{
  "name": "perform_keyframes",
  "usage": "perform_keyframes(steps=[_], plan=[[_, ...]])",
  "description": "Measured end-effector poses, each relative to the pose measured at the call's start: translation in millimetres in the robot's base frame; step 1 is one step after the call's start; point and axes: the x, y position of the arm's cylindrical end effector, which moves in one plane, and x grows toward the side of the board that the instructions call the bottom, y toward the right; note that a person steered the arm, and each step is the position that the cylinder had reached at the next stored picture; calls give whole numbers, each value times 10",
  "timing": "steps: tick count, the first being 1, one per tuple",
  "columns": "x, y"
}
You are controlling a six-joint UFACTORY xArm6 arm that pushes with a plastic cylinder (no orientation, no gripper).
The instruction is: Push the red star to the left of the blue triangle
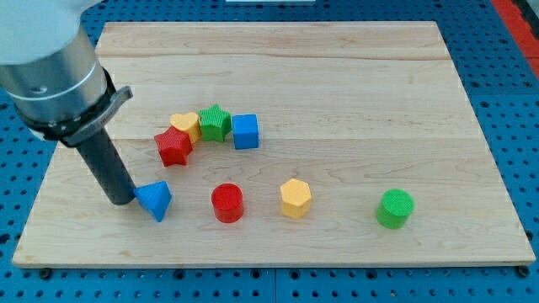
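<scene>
My tip down on board, touching or just beside blue triangle on its view-left side; carries nothing, rod only. Red star lies above triangle toward view's top, slightly to view's right, touching yellow heart; green star and blue cube adjoin. Judgement: task not done. Star must still travel down and to view's left, into the spot tip occupies.
</scene>
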Motion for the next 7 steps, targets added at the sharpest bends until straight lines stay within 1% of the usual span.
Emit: perform_keyframes(steps=[1,2,3,4,5,6,7], plan=[[-178,-206],[-326,264],[-400,555],[-751,1013],[-1060,586],[-1099,395],[-1099,343]])
